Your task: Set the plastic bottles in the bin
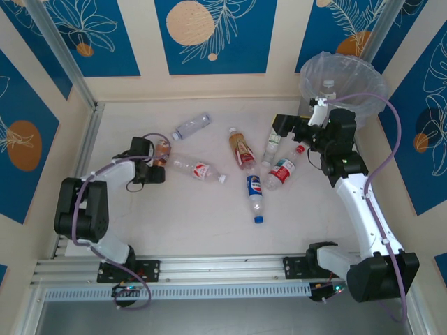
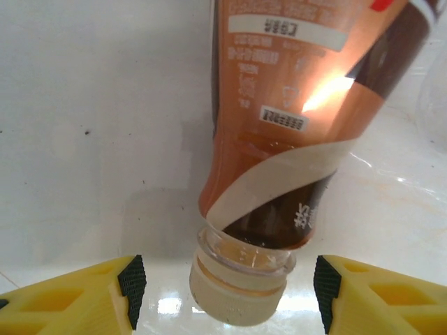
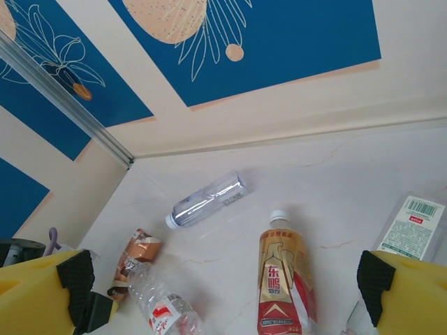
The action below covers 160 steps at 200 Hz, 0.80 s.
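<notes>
Left gripper astride orange-brown-labelled clear plastic bottle, far from grey bag-lined bin.
Grasp step: my jaws half-open, gripping nothing; next, close on neck.

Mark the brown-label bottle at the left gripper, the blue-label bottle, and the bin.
brown-label bottle (image 2: 293, 139), left wrist view, on its label.
blue-label bottle (image 1: 254, 185), top external view, on its blue label.
bin (image 1: 349, 61), top external view, on the far bag-lined rim.

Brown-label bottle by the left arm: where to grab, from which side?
Probably the neck just behind the cap, coming in cap-end first. The brown-label bottle lies flat, cap pointing at the left pincer, which straddles it; the neck is its narrowest, stiffest part.
</notes>
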### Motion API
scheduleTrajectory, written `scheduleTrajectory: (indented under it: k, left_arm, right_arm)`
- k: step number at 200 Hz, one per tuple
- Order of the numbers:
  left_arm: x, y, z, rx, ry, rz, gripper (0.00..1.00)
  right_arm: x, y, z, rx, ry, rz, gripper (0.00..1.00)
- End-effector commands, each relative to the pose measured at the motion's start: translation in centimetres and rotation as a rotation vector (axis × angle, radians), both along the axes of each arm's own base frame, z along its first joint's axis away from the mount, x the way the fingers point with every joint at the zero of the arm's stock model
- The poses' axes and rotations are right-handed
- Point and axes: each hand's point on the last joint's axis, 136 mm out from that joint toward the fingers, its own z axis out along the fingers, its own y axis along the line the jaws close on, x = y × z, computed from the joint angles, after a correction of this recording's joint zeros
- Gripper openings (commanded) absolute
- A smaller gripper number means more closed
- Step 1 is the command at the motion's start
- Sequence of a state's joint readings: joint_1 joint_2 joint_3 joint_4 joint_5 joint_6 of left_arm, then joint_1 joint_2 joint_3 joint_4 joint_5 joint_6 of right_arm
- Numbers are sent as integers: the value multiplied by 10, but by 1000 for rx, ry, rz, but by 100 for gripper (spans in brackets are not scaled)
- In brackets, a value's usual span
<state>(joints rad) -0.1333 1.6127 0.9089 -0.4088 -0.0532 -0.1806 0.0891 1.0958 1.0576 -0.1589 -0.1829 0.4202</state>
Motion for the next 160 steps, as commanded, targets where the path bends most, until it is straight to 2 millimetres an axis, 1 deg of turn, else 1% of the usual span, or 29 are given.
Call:
scheduleTrajectory:
  k: [1,20,54,75,93,118,160]
  left_arm:
    - [1,-2,-1,19,39,-5,65]
    - [2,-5,-4,31,57,-18,63]
    - [5,-8,-7,39,68,-26,55]
    - [4,-11,-10,27,78,-20,53]
    - [1,-9,-15,49,103,-11,50]
    - [1,-10,-14,55,103,-19,42]
    - [1,-12,-11,65,88,-26,37]
  right_arm:
    - [-5,0,7,9,-10,-8,99]
    - [-5,0,6,8,-5,-7,99]
    - [-7,0,5,3,0,-9,99]
    - [-9,-2,5,-3,-2,-15,99]
    - [-10,-3,5,-11,-4,-22,99]
    - [-11,-5,6,-19,-10,-29,99]
    - [-12,-4,5,-14,-8,-26,99]
